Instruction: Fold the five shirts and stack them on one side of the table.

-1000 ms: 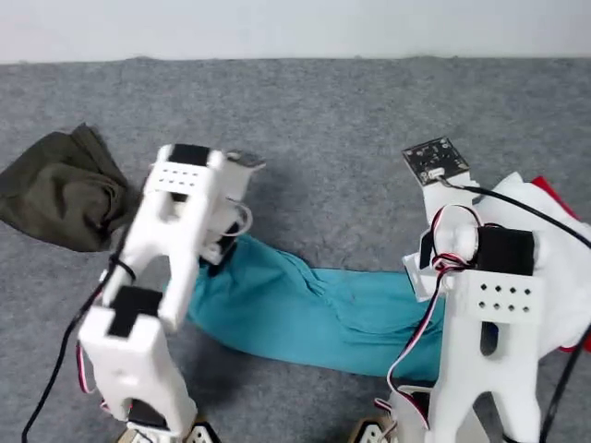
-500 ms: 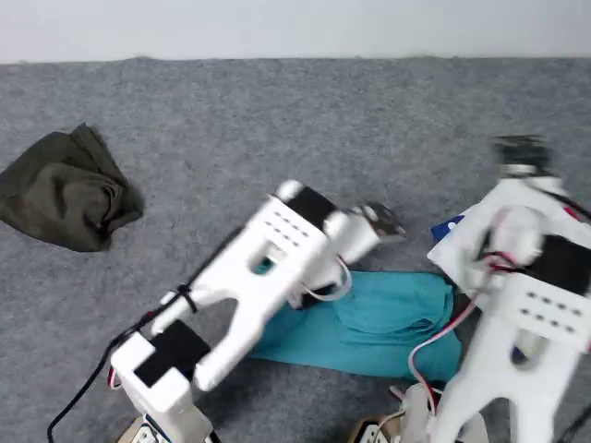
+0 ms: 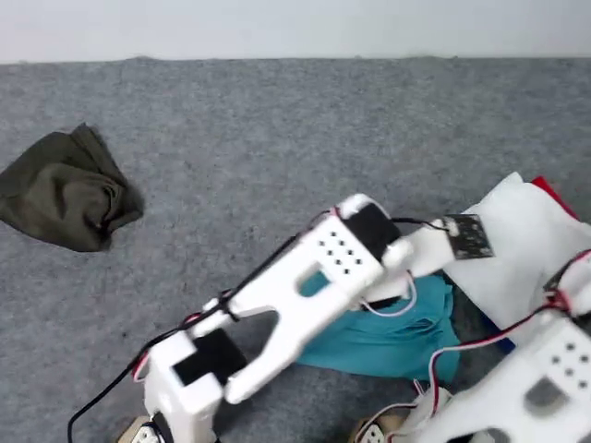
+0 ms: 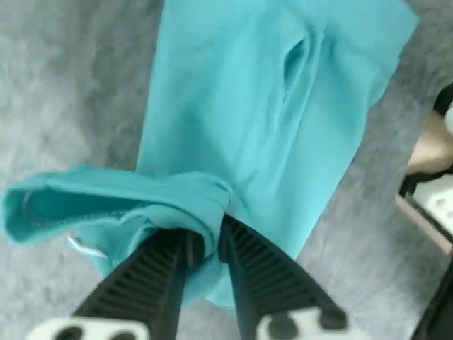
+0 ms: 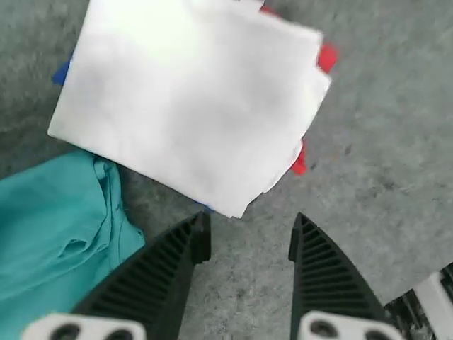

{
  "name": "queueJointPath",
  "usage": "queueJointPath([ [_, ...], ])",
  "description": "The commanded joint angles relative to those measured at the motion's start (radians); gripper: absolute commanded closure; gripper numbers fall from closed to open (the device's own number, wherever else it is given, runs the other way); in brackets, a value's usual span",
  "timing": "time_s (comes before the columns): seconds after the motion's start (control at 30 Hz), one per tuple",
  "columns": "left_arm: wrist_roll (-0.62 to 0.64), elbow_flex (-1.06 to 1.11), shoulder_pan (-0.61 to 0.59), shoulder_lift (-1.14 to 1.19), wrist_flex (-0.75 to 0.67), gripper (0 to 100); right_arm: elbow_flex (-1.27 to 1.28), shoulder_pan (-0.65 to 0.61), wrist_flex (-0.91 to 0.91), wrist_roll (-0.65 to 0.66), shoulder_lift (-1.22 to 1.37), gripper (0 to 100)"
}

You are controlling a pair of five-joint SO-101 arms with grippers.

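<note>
Beside white stack [image 3: 526, 235] | left gripper [image 4: 205, 248] clamps teal shirt [image 4: 248, 106] | label [image 4: 86, 246] unreadable

Nothing written could be read. A small white tag [image 4: 86, 247] at the hem of the teal shirt [image 4: 269, 106] bore no legible print, nor did the circuit board [image 3: 468, 236] beside that shirt.

Grey felt covering [image 3: 277, 120] runs back to a white wall [image 3: 295, 28].
</note>
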Motion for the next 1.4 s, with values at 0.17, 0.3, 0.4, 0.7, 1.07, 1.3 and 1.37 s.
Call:
queueJointPath([
  [0.17,-0.002,-0.214,0.123,0.213,0.003,98,-0.032,0.015,0.001,0.031,-0.064,80.1],
  [0.3,-0.002,-0.306,0.123,0.269,0.009,92,-0.032,0.015,0.015,0.031,-0.065,80.1],
  [0.4,-0.002,-0.363,0.124,0.285,0.035,86,-0.035,0.015,0.016,0.029,-0.065,80.1],
  [0.7,-0.002,-0.463,0.121,0.290,0.034,73,-0.037,0.015,0.022,0.029,-0.067,80.1],
  [1.07,0.000,-0.423,-0.269,0.279,0.043,72,-0.018,0.007,0.021,0.034,-0.065,80.1],
  [1.3,0.002,-0.343,-0.325,0.281,0.043,72,0.075,-0.113,0.010,0.035,-0.064,80.1],
  [1.37,0.002,-0.277,-0.272,0.281,0.043,72,0.089,-0.114,0.010,0.035,-0.059,80.1],
])
